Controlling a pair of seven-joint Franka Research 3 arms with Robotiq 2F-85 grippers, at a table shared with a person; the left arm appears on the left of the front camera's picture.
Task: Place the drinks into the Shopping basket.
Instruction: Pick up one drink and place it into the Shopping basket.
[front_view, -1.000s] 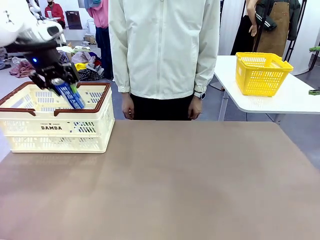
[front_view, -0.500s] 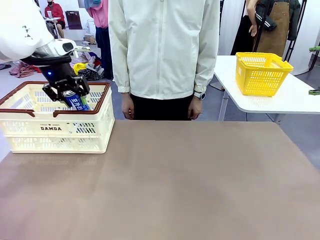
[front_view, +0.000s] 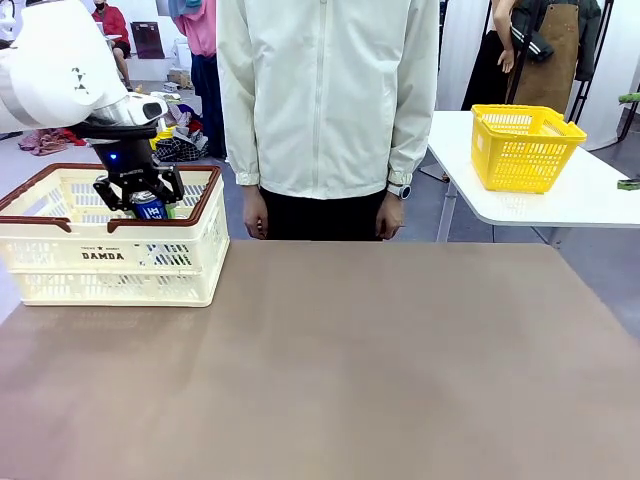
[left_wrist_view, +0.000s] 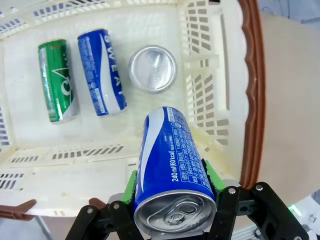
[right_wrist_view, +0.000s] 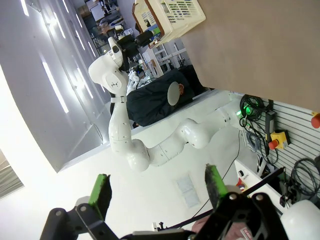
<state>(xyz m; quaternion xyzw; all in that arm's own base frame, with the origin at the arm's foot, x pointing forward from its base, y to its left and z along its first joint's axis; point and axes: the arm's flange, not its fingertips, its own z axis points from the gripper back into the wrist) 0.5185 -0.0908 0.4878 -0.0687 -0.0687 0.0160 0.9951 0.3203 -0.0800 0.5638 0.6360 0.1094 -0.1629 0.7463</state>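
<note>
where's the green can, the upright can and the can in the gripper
green can (left_wrist_view: 57, 82), left wrist view, middle of its side
upright can (left_wrist_view: 153, 68), left wrist view, its silver top
held can (left_wrist_view: 172, 155), left wrist view, its blue printed side

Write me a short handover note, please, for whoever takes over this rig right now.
Left end effector: shut on a blue can, held inside the Shopping basket, not yet released.
Right end effector: open, nothing in it, away from the table.
Already in the basket: a lying blue can, an upright can, a green can.
Left: release the held can and withdraw.
</note>
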